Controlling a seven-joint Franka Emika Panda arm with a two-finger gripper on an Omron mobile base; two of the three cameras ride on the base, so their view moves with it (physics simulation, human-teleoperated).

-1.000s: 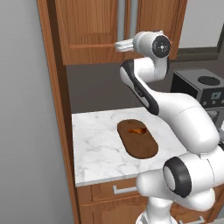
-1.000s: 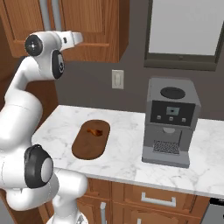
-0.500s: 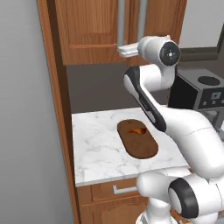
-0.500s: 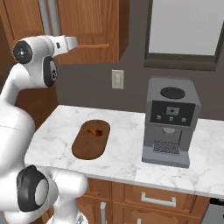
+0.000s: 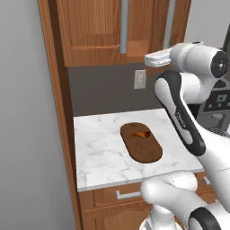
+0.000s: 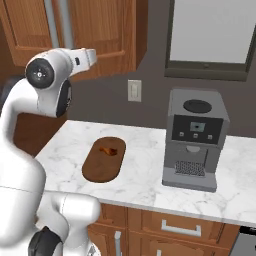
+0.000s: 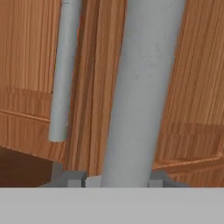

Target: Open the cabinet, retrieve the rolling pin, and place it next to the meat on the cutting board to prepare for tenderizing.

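Below the cabinet (image 5: pixel 103 31), meat (image 5: pixel 142 134) lies on cutting board (image 5: pixel 141 142). Gripper (image 7: pixel 117 181) straddles a cabinet handle (image 7: pixel 142 92); whether its fingers clasp or clear it is unclear.

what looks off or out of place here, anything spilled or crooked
Nothing stands out. The cutting board lies flat on the marble counter with the meat on its far end, nothing spilled. The coffee machine stands upright. The cabinet doors look undamaged, with the claw up at one silver handle.
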